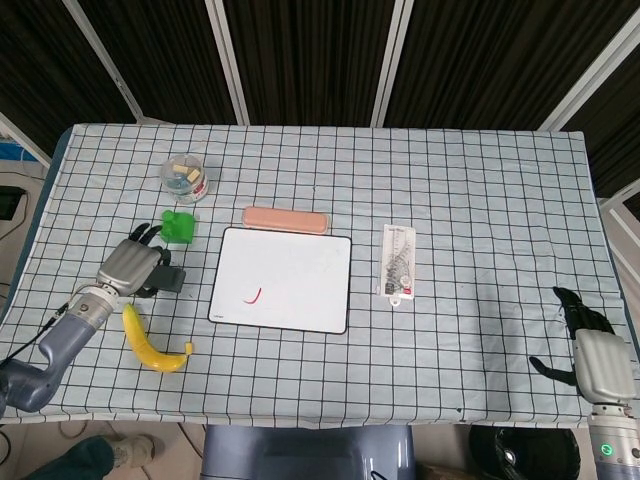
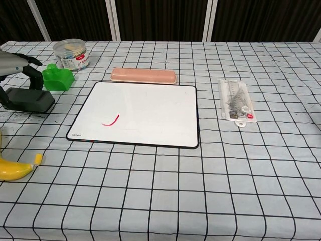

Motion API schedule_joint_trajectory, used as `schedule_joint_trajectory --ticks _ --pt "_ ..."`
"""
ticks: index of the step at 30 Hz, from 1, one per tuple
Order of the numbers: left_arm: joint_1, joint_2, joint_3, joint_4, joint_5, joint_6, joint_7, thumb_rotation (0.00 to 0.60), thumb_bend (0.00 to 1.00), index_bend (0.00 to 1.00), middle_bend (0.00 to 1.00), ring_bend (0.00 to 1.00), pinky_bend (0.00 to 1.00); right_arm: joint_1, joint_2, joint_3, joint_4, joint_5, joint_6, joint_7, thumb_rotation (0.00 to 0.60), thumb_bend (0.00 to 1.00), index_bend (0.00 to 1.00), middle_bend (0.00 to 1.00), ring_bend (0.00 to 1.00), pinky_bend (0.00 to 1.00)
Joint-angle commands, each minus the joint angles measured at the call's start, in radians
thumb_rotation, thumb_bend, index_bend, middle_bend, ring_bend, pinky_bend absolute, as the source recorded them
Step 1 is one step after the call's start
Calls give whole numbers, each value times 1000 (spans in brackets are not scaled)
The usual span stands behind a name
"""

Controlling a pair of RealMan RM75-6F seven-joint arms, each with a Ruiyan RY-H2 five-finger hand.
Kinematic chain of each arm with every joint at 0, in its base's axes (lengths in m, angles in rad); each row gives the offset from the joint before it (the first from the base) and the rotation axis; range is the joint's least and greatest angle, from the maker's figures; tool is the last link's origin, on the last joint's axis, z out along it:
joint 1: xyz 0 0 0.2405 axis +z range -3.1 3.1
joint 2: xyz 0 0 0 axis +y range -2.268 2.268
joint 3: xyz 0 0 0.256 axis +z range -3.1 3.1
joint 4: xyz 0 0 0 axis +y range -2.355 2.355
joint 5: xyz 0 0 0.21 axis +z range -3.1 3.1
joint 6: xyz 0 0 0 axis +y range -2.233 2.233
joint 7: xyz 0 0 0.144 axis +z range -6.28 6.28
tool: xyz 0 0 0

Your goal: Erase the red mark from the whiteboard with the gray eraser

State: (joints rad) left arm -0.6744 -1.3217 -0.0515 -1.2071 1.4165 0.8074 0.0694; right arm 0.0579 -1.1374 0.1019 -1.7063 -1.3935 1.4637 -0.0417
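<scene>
Dark gray eraser point(image 2: 29, 99), flat oblong block, left robot hand point(image 1: 131, 266) gripping it

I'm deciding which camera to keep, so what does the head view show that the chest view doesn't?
Only the head view shows the right robot hand at the table's near right corner, the whole banana, and the left forearm. Only the chest view shows the left robot hand's fingers clasping the gray eraser side-on. Both show the whiteboard with its red mark, the pink case, green block, jar and ruler pack.
</scene>
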Motion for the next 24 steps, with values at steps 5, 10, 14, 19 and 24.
schedule_joint_trajectory --ticks 5,10,14,19,24 --pt "-21 123 -47 -198 -24 32 77 600 195 427 458 7 0 -1 1 -2 -1 -4 2 2 600 76 114 126 219 217" --pt "-68 136 -100 -294 -99 4 153 600 196 420 455 7 0 -2 1 -2 -1 -5 3 1 600 76 114 126 219 217" --pt "-112 116 -124 -322 -162 -29 225 600 195 420 453 7 0 -2 0 -3 -1 -5 4 1 600 75 114 126 218 217" --pt "-165 56 -140 -323 -213 -34 335 600 195 425 462 7 0 -1 1 -1 -1 -1 0 2 600 76 114 126 219 217" --pt "-198 -37 -144 -306 -224 -10 387 600 195 430 468 7 0 -1 1 -1 -1 0 0 2 600 76 114 126 219 217"
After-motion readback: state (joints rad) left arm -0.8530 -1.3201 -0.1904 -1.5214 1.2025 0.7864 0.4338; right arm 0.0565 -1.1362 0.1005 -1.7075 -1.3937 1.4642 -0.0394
